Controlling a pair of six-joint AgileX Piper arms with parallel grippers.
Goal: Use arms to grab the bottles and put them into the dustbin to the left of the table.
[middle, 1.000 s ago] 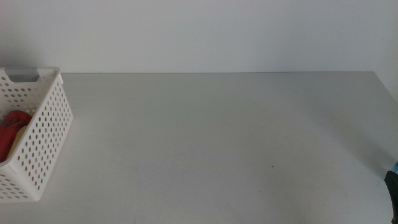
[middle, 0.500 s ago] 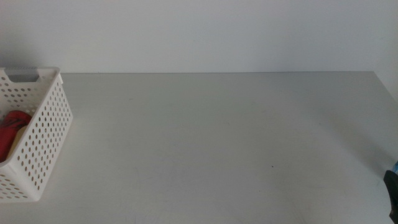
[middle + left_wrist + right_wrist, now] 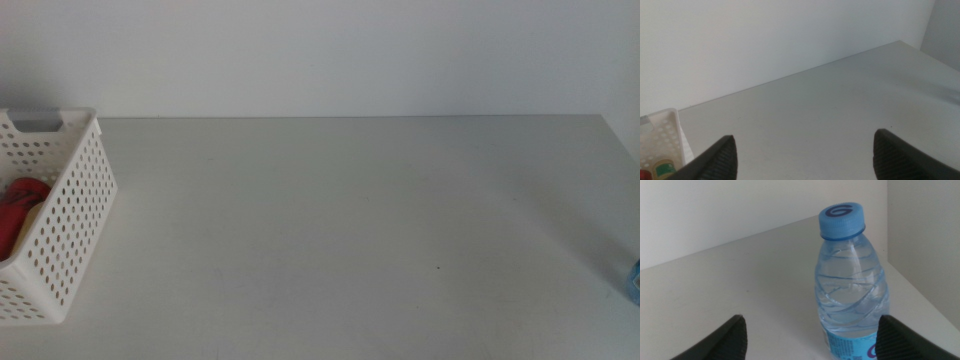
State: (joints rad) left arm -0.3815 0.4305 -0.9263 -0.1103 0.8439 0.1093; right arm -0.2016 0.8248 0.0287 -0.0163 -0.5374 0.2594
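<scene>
The white perforated dustbin (image 3: 55, 215) sits at the left edge of the light-grey tabletop (image 3: 350, 220), and inside it the red soda can (image 3: 18, 205) lies against the near wall; through the left wrist view a corner of the dustbin (image 3: 662, 140) shows, with a green-labelled bottle (image 3: 662, 167) down inside it. The left end effector (image 3: 805, 152) hangs above the tabletop near the dustbin, its two dark jaws spread wide with nothing between them. The clear water bottle (image 3: 850, 285) with its blue cap (image 3: 841, 219) stands upright near the tabletop's right edge; in the middle view only a sliver of blue (image 3: 634, 280) shows at the right border. The right end effector (image 3: 812, 340) faces that bottle, jaws wide apart, both tips still short of it, and neither tip touches the plastic. The middle of the tabletop carries nothing but a tiny dark speck (image 3: 437, 267).
</scene>
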